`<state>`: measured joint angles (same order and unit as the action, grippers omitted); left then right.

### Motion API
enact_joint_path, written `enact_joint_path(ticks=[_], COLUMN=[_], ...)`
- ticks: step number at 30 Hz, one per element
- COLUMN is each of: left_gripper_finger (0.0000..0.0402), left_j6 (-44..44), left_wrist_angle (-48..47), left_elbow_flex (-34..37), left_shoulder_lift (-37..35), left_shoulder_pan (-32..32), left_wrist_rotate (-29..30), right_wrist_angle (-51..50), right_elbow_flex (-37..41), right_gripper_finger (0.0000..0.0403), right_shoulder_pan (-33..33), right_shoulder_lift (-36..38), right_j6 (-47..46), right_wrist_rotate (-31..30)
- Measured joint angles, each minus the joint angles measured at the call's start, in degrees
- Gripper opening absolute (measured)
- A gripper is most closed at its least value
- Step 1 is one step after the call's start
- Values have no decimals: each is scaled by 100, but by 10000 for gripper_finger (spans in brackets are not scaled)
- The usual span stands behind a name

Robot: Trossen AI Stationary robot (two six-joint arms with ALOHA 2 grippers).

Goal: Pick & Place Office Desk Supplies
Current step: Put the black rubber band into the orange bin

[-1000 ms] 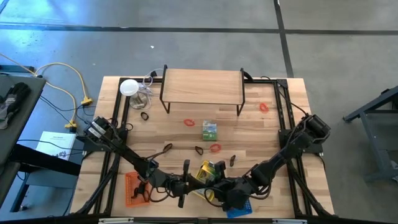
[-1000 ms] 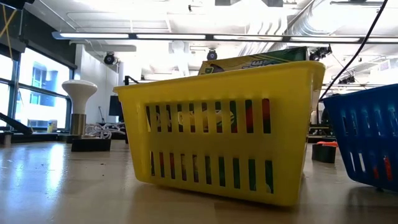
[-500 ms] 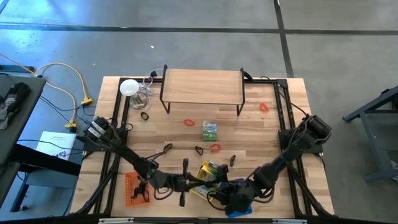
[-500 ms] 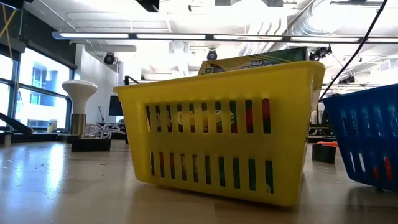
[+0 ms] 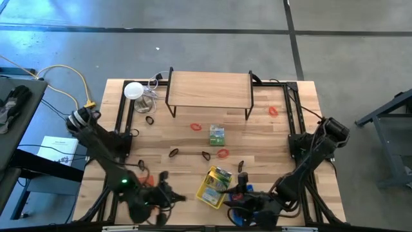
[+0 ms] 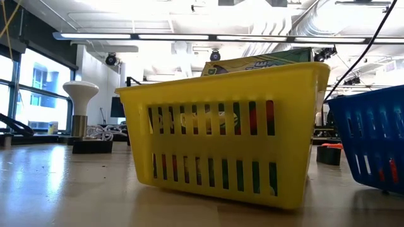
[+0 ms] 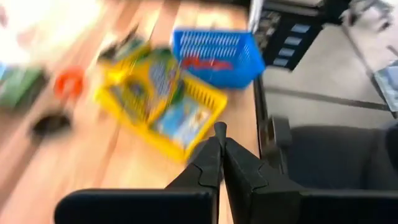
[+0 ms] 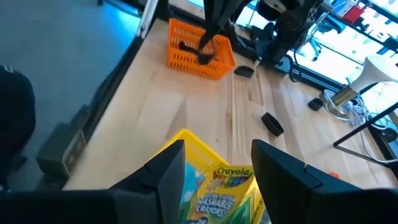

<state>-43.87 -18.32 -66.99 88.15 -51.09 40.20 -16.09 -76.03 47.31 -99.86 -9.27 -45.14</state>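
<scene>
Thin red rubber-band loops [image 5: 223, 153], seemingly flat; left gripper [image 7: 221, 146] closed, right gripper [image 8: 216, 163] spread.

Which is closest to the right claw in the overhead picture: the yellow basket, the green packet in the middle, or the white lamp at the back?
From the right gripper, open at the table's front edge:
1. Yellow basket, just beside it, slightly toward the left arm.
2. Green packet, mid-table, in front of the wooden shelf.
3. White lamp, at the far back corner on the left arm's side.

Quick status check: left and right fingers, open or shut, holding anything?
Left gripper: fingers shut, nothing visible between them.
Right gripper: fingers open, empty, above the yellow basket.
</scene>
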Motion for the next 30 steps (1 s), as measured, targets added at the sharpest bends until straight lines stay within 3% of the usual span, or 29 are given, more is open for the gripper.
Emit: enact_joint_path(ticks=[3, 8, 11, 15, 19, 24, 30], left_gripper_finger=[1, 1, 1, 2, 10, 58, 121], left_j6=[-1386, -3839, -4506, -4739, -4616, -4686, -4104], left_wrist_angle=[-1590, -3381, -4190, -4684, -4904, -5312, -5345], left_elbow_flex=[-399, -587, -585, -583, -583, -579, -579], left_shoulder_lift=[-45, -39, -32, -27, 23, 223, 362], left_shoulder_pan=[-308, -563, -614, -612, -549, -453, -306], left_wrist_rotate=[-340, -2142, -2916, -2823, -3422, -4089, -3759], right_wrist_angle=[-18, -116, -203, -215, -215, -246, -266], right_elbow_flex=[-2, -2, -2, -2, 0, 0, 2], right_gripper_finger=[172, 172, 172, 170, 165, 158, 148], right_shoulder_pan=[-4, -76, -167, -242, -286, -286, -286], right_shoulder_lift=[18, 22, 22, 22, 22, 22, 22], right_j6=[-84, -306, -484, -597, -599, -599, -599], right_wrist_rotate=[8, 187, 369, 592, 795, 795, 819])
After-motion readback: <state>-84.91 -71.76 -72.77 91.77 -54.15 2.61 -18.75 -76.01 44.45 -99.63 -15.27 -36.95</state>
